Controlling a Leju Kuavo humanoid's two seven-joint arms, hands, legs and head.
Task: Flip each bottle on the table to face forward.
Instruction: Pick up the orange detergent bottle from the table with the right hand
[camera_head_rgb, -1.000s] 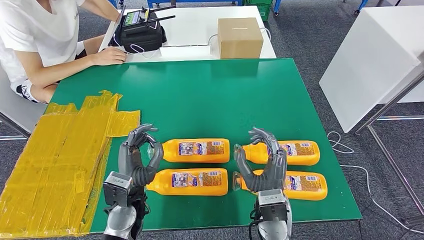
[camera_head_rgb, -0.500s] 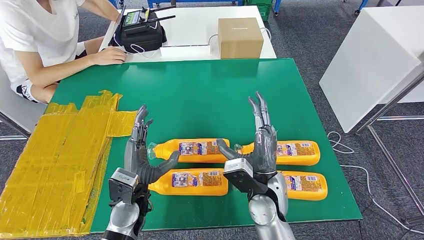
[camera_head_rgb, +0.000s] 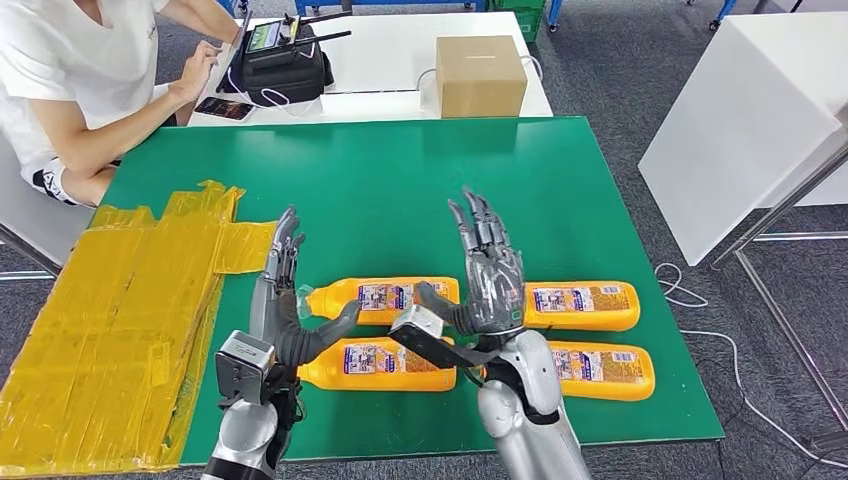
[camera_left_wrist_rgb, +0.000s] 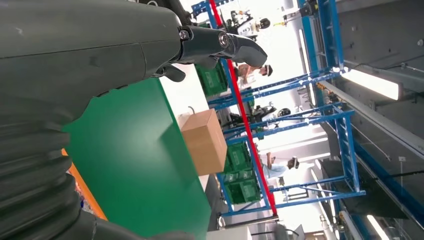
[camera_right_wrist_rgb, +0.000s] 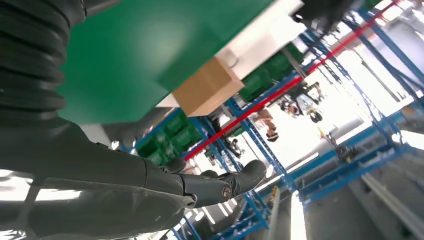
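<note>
Now hovering: left hand (camera_head_rgb: 283, 300) and right hand (camera_head_rgb: 487, 285), fingers spread (holding nothing); nearest bottle (camera_head_rgb: 385, 299) between them, lying 3-to-9 o'clock.

Bright, even light; wrist-view glare

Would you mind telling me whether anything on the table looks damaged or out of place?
The yellow tape patch covering the green table's left side looks rough: wrinkled and ragged-edged. The four orange bottles lie neatly in two rows, unspilled.
</note>
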